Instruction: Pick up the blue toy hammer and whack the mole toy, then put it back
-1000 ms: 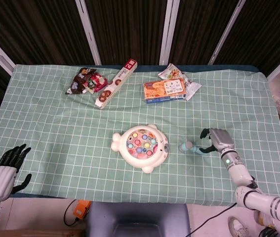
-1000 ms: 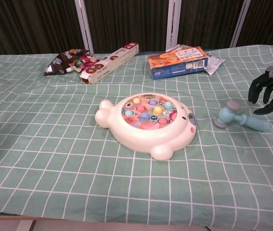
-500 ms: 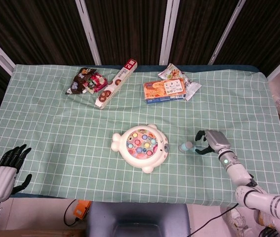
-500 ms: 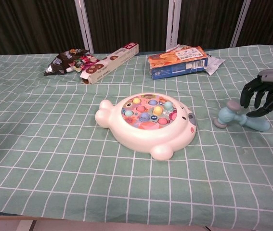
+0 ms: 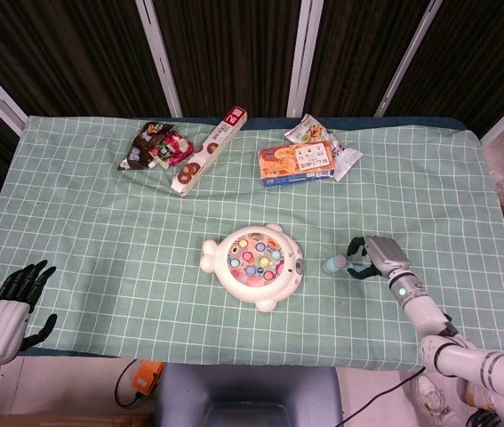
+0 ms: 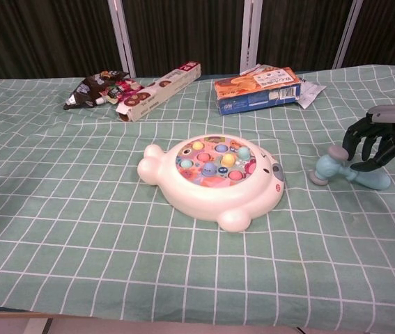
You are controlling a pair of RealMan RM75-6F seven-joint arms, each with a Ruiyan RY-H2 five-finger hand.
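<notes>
Lying on green checked tablecloth (image 5: pixel 100 231) in head view: blue toy hammer (image 5: pixel 339 265), just right of white round mole toy with coloured buttons (image 5: pixel 255 264); right hand (image 5: pixel 378 255) over handle, grasp unclear; left hand (image 5: pixel 10 304) holds nothing, fingers apart. Chest view: right hand (image 6: pixel 380 136) arched over hammer (image 6: pixel 347 172) handle, fingers curled down, contact unclear

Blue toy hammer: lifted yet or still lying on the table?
Lying on the tablecloth: blue toy hammer rests flat in chest view, right hand over its handle with fingers curled down, contact unclear.
</notes>
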